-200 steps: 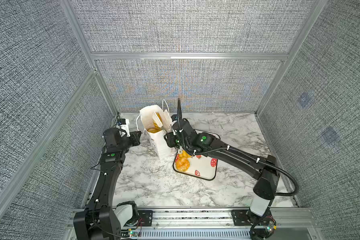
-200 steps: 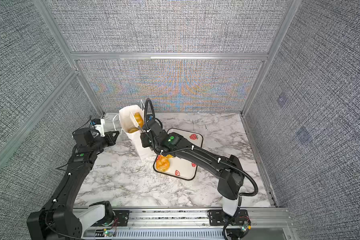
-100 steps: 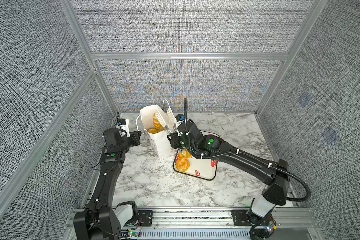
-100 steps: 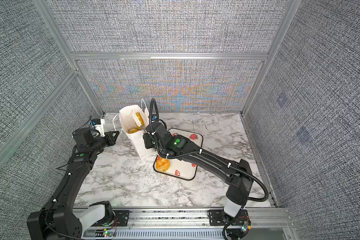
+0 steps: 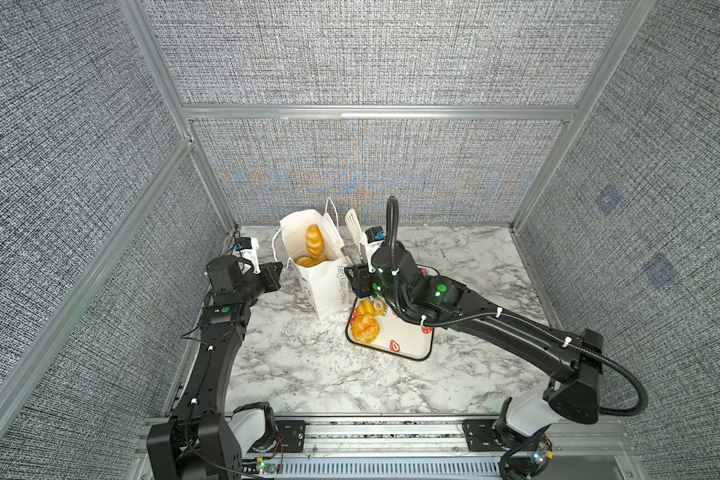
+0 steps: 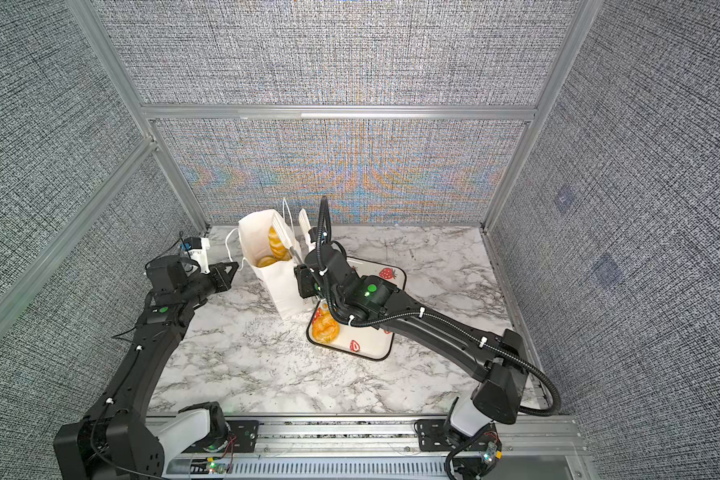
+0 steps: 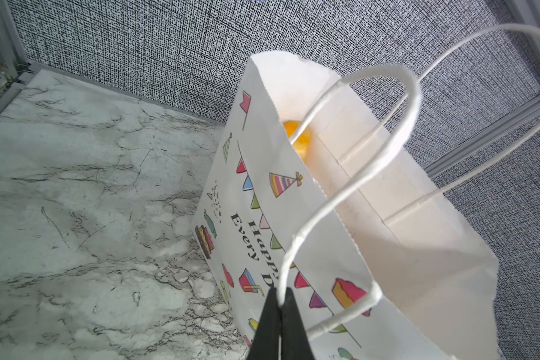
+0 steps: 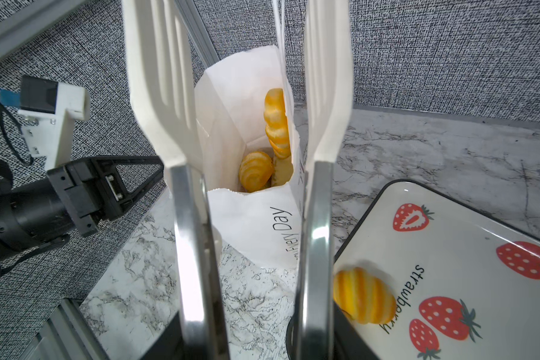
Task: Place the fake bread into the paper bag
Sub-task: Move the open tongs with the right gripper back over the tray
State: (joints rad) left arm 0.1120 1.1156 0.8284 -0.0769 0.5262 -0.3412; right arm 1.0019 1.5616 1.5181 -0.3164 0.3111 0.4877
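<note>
Right wrist view: steel tongs [image 8: 190, 237] rise from the bottom edge of the frame, their white blades apart with nothing between them. In a top view the right tool [image 5: 354, 266] is closed on their arms. At lower right, one striped croissant [image 8: 362, 296] lies on the strawberry tray [image 8: 465, 237], just beside a tong arm. A top view shows a second piece [image 5: 364, 308] touching it at the tray's left corner.

Beyond, at centre frame, the paper bag [image 8: 250, 224] stands upright on the marble bench [image 8: 144, 280]. It already holds a small roll [image 8: 256, 171] and a braided loaf [image 8: 276, 124] that leans up its far wall. At the left of the frame, the left tool [image 7: 279, 304] is pinched narrow on one cord handle [image 7: 413, 99], which appears to hold the mouth open.

Trouble could come several ways, on this reading. Glossy bread may slip from the smooth blades on the lift. A blade passing close to the paper rim may catch it and tip the light bag. A tug on the single cord could topple the bag and spill what is inside. The upright loaf also narrows the opening for the last pieces.
</note>
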